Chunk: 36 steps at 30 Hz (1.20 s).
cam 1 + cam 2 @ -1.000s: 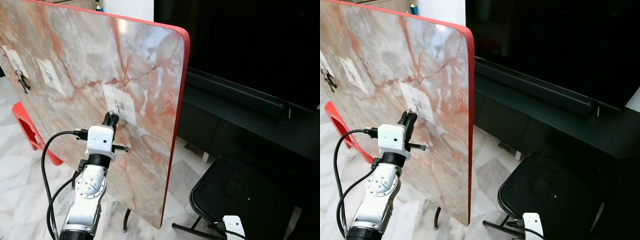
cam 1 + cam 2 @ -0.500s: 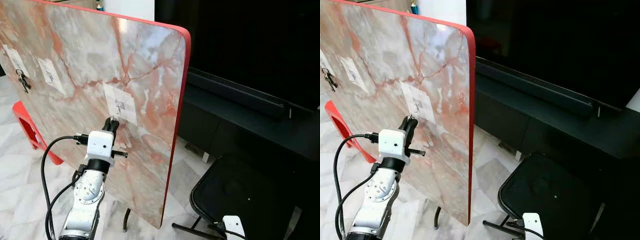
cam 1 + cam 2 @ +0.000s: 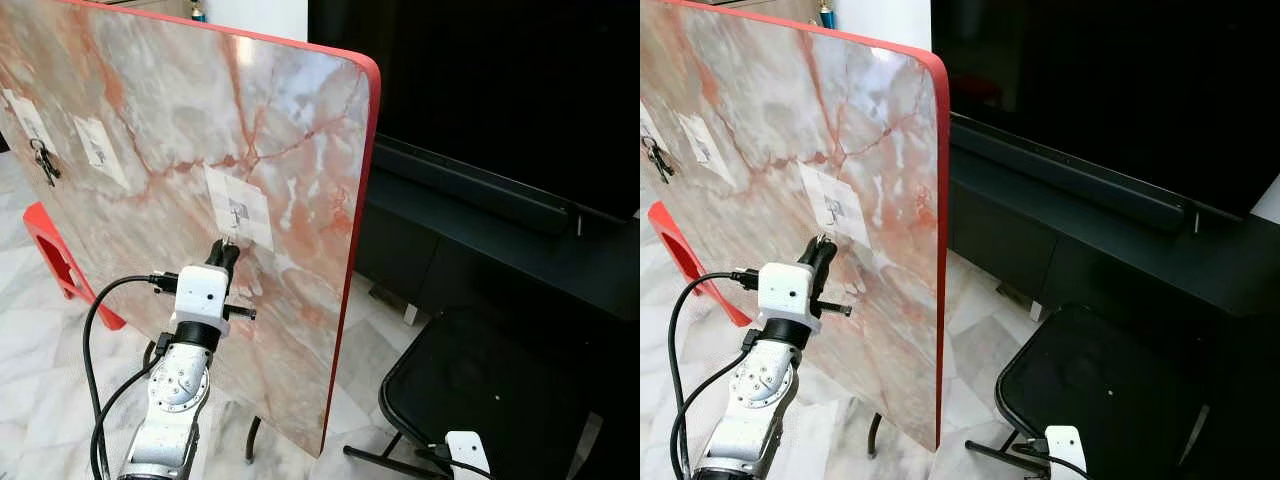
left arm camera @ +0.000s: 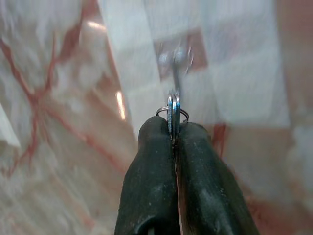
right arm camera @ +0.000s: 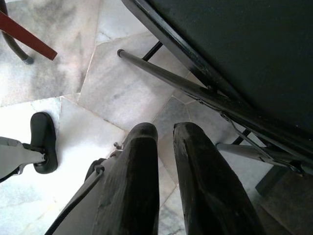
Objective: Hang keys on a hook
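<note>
Marble-patterned and edged in red, a big board (image 3: 200, 150) stood tilted on the pale tiled floor (image 3: 40, 370), with a dark TV stand (image 3: 480, 230) and a black chair (image 3: 480, 390) at its 3 o'clock side. Three white labels were stuck on the board. On the middle-right label (image 3: 240, 208) there was a small metal hook (image 4: 177, 56). The left gripper (image 3: 224, 252) was raised just under this label, at about 6 o'clock from the hook, and its two black fingers (image 4: 151, 161) were pressed together on a key ring (image 4: 172, 113), which was near the hook but apart from it. Another bunch of keys (image 3: 42, 160) hung at the far 9 o'clock edge of the board. The right gripper (image 5: 164, 134) hung low beside the chair, its fingers slightly apart and holding nothing.
</note>
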Motion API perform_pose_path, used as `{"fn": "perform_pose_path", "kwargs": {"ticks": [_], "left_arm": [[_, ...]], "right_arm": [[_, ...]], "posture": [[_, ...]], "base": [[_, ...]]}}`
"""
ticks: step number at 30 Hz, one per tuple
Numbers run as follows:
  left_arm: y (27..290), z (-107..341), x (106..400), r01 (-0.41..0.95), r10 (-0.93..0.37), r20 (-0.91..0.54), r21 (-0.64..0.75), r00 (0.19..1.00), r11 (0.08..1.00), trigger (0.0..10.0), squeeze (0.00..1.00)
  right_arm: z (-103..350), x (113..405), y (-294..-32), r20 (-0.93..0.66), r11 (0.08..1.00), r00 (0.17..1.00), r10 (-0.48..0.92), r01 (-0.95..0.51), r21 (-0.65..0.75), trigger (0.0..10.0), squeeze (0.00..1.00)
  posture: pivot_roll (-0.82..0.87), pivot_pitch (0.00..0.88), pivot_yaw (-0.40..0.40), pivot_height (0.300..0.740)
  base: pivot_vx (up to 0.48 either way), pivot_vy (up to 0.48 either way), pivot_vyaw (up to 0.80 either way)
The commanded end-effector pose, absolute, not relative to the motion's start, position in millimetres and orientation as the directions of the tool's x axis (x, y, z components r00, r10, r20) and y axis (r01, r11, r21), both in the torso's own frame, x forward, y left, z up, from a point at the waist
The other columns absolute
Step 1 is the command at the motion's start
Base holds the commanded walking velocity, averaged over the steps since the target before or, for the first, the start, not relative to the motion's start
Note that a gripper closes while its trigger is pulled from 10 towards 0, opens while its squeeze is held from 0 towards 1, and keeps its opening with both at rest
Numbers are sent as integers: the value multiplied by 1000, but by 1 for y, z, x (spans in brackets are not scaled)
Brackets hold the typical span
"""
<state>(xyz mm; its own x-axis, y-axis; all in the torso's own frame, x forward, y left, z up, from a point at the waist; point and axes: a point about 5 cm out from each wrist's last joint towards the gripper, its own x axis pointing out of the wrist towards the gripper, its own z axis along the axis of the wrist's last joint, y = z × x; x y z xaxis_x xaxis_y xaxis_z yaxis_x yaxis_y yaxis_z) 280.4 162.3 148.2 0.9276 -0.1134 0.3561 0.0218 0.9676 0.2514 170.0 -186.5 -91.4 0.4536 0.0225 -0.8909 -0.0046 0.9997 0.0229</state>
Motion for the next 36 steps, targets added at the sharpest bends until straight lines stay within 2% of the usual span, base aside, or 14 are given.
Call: {"fn": "perform_pose_path", "kwargs": {"ticks": [1, 12, 36], "left_arm": [[155, 160, 281, 52, -160, 389, 275, 907, 960, 10000, 0], [155, 164, 279, 59, -174, 396, 285, 902, 957, 10000, 0], [165, 156, 284, 22, -111, 349, 249, 930, 968, 10000, 0]], "right_arm": [[-91, 171, -188, -892, 1000, 452, 19, -11, 16, 10000, 0], [-91, 172, -188, -891, 1000, 453, 21, -9, 19, 10000, 0], [-91, 172, -188, -892, 1000, 452, 23, -10, 20, 10000, 0]], "posture": [[-21, 0, -48, 740], [-22, 0, -45, 740], [-21, 0, -46, 740]], "base": [[0, 0, 0], [0, 0, 0], [0, 0, 0]]}}
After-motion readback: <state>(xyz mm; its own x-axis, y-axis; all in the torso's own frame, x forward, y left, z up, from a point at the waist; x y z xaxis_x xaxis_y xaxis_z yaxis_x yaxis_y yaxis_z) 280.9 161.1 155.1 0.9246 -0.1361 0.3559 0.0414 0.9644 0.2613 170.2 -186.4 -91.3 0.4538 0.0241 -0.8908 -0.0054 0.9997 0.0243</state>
